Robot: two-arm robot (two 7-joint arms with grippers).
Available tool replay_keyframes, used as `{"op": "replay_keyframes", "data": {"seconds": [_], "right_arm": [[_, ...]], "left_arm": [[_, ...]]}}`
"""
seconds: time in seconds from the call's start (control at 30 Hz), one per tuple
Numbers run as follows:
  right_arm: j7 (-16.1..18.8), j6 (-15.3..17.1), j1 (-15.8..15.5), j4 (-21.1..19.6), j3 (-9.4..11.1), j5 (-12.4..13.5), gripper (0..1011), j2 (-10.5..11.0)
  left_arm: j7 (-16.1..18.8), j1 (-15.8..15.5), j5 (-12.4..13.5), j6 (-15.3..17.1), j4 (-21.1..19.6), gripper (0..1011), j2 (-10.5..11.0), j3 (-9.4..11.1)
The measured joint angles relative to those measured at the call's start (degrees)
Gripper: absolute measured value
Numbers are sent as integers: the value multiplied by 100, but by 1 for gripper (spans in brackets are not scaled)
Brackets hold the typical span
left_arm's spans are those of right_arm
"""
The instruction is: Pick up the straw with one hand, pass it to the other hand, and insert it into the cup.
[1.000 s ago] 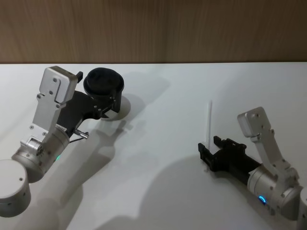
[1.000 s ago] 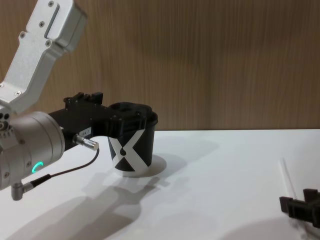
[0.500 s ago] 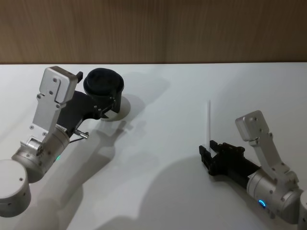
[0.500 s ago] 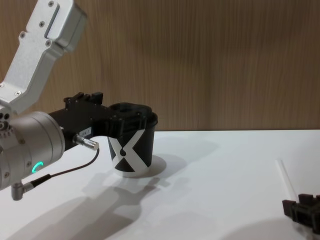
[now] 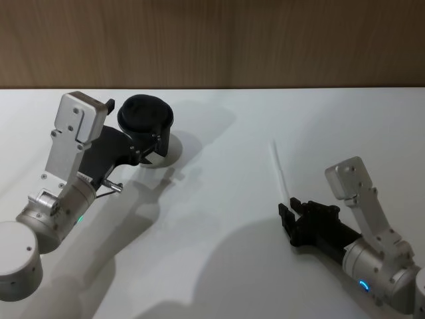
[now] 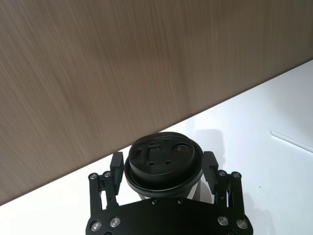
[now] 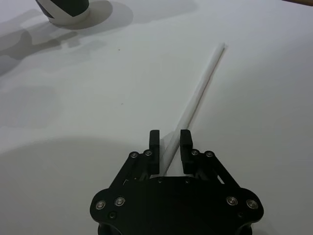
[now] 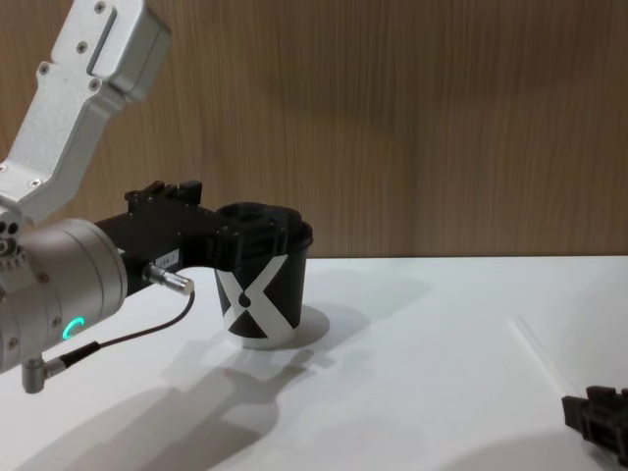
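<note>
Jaws of the right gripper (image 7: 169,141) are narrowly open and low on the table (image 7: 73,107), with a gap wider than the straw (image 7: 201,88) that runs through it. No firm hold shows. The straw lies flat on the table, its near end tucked back between the jaws toward the palm. The rest sticks out well ahead of the jaws, slanted off their centre line. It sits skewed in the gap, close to one jaw at the tips and close to the other farther in.

Step in hand, as I read it: the pick. To do it well:
- Square the jaws to the straw first, so they close across its width and not on a diagonal.
- Close gently; thin plastic looks likely to flatten or squirt out.
- A grip this near the end leaves a long free length. That suits the handover, but the straw may droop and swing, so lift slowly.

Jaws of the left gripper (image 6: 163,165) are wide open around the cup (image 8: 260,294), one on each side just under the lid (image 6: 164,155), with the cup upright on the table. The cup is far ahead and to the side of the right jaws, well apart from the straw. The left would have to move away from the cup before it can take the straw.
</note>
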Motion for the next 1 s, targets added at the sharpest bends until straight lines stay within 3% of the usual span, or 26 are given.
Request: {"op": "replay_keyframes", "data": {"seconds": [0.67, 1.0], "right_arm": [[-123, -202, 0, 90, 62, -241, 128, -84], [-238, -687, 4, 195, 78, -462, 27, -143]], "left_arm": [[0, 0, 0, 0, 0, 1003, 0, 0], [0, 0, 0, 0, 0, 1002, 0, 0]]}}
